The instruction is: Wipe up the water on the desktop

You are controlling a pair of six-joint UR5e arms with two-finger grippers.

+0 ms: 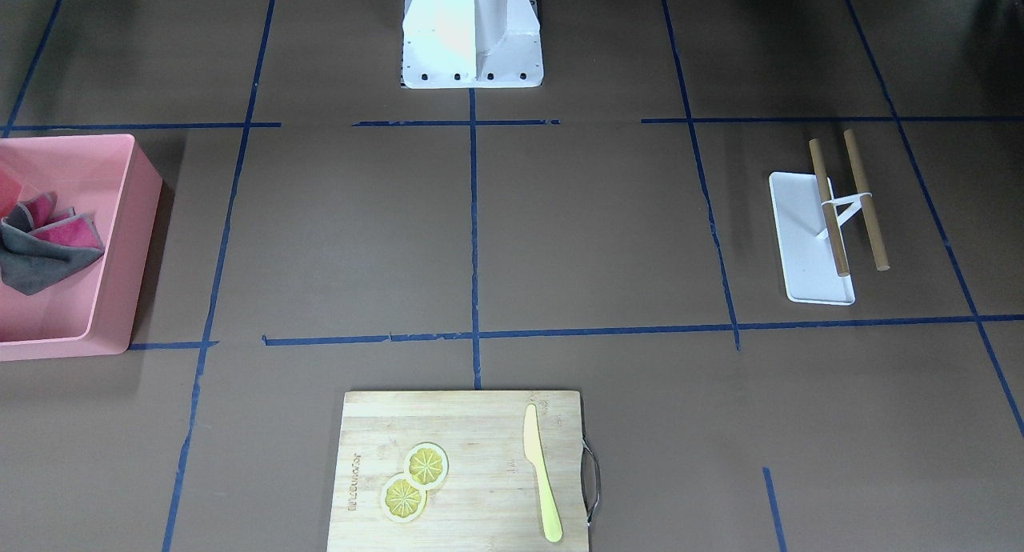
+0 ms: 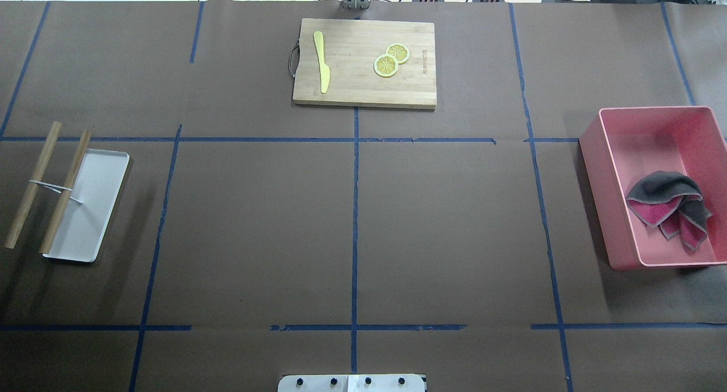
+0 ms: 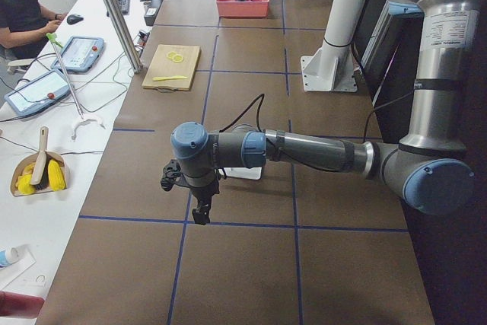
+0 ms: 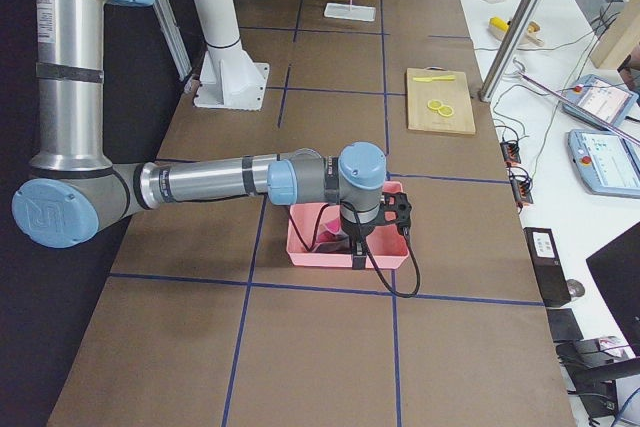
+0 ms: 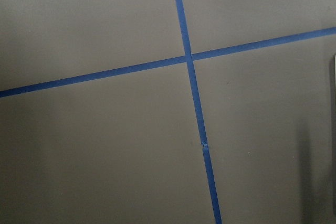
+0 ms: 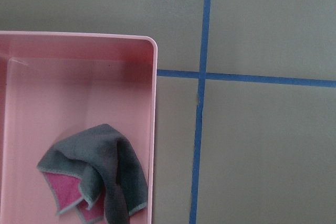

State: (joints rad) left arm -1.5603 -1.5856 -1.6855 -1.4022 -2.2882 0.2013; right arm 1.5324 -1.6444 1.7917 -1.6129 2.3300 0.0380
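Your flat, matte dark-brown bench [image 2: 255, 227], gridded with thin blue tape [image 2: 355, 221], is lying beneath both claws. The left claw [image 3: 201, 215] is hanging near one white tray [image 2: 96, 210]; the right claw [image 4: 357, 255] is hovering by one pink bin [image 2: 596, 193] holding one grey-and-pink cloth [image 2: 661, 196]. How far either is opening, you cannot tell. One bamboo board [image 2: 363, 91] is carrying two lemon slices [image 2: 386, 66], one yellow knife [image 2: 321, 59].

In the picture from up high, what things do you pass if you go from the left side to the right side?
white tray → bamboo cutting board → pink bin
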